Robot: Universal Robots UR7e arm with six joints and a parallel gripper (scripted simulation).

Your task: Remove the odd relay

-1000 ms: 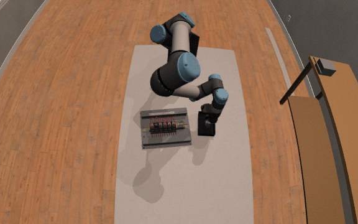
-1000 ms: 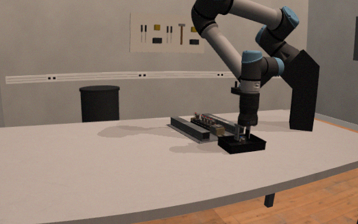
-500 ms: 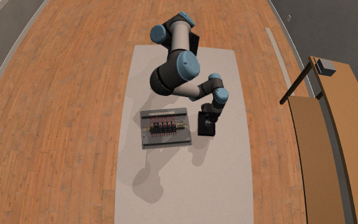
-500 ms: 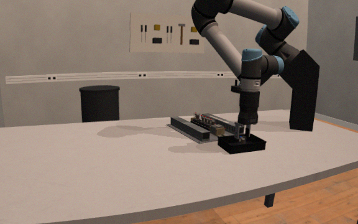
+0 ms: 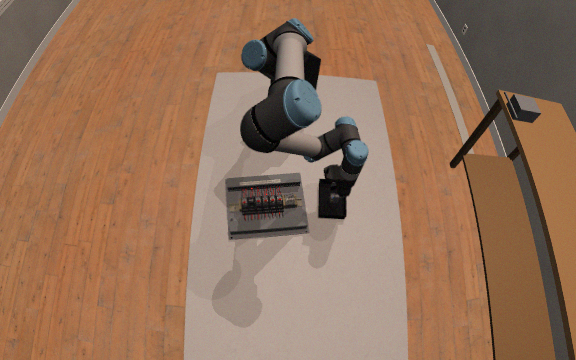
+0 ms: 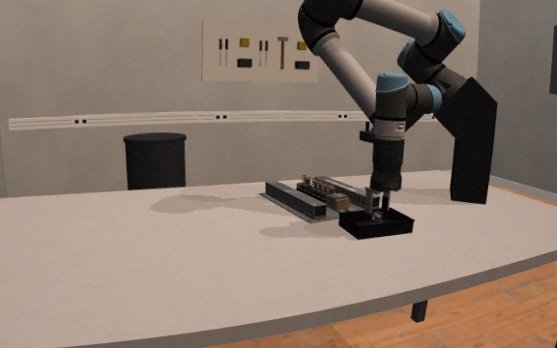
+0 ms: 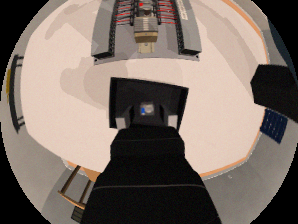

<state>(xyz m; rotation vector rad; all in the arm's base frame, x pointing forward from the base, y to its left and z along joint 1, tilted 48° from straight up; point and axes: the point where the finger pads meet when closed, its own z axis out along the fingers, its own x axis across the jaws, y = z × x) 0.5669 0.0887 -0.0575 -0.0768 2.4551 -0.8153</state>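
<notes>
I'm keeping my attention on the relay panel (image 5: 293, 220) (image 6: 333, 216) (image 7: 167, 47) first: seen from above, it is lying flat on the table at nine o'clock from the black tray (image 5: 331, 210) (image 6: 385, 230) (image 7: 120, 95), so my way out should be going straight up, never sweeping toward nine. The tray is sitting directly under my gripper (image 5: 337, 191) (image 6: 377, 203) (image 7: 147, 120), whose fingers are standing wide apart, released, gripping nothing. Over on the panel, the red-buttoned relays (image 5: 266, 202) (image 6: 317, 184) (image 7: 146, 11) are standing in their row, and I'm seeing none plainly leaning, though they are small from here. Between my fingers, inside the tray, the blue-buttoned relay (image 6: 377, 217) (image 7: 147, 109) is resting loose; whether it is lying quite flat I can't fairly tell, with my own fingers crowding the view. To be finishing this well, I'd be holding the fingers wide, rising slowly and plumb so neither pad is dragging the relay or catching the tray wall, and turning aside only once the tips are well above the rim.
</notes>
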